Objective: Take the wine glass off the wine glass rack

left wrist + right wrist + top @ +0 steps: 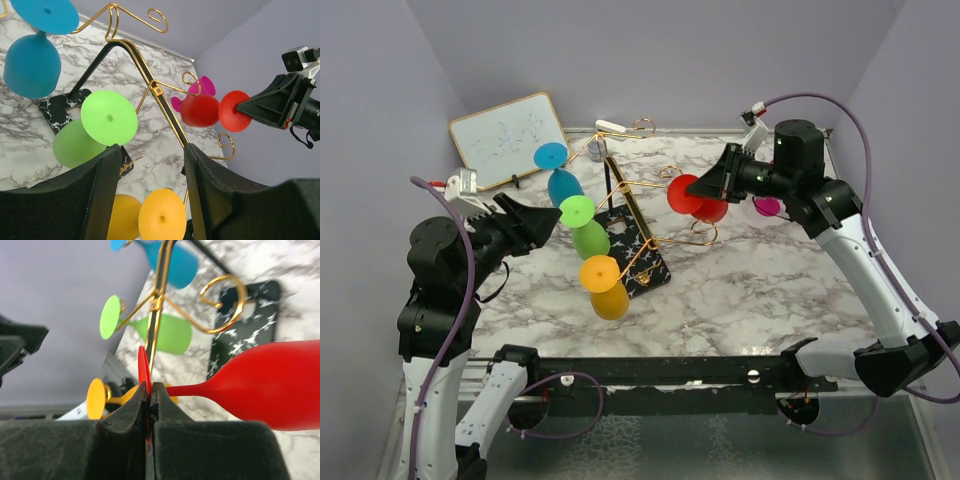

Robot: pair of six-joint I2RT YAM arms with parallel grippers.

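The gold wire wine glass rack point(630, 190) stands on a black speckled base point(638, 255) mid-table. Blue point(563, 185), green point(588, 236) and yellow point(608, 298) wine glasses hang on its left side. My right gripper point(698, 186) is shut on the foot disc of a red wine glass point(708, 208) on the rack's right side; the right wrist view shows the thin red foot point(144, 371) pinched between the pads and the bowl point(272, 385) to the right. My left gripper point(552, 222) is open and empty beside the green glass point(109, 117), with the yellow glass point(161, 219) between its fingers in view.
A framed whiteboard point(508, 138) leans at the back left. A magenta glass point(767, 206) sits behind the right arm, also in the left wrist view point(202, 86). Purple walls close in on both sides and the back.
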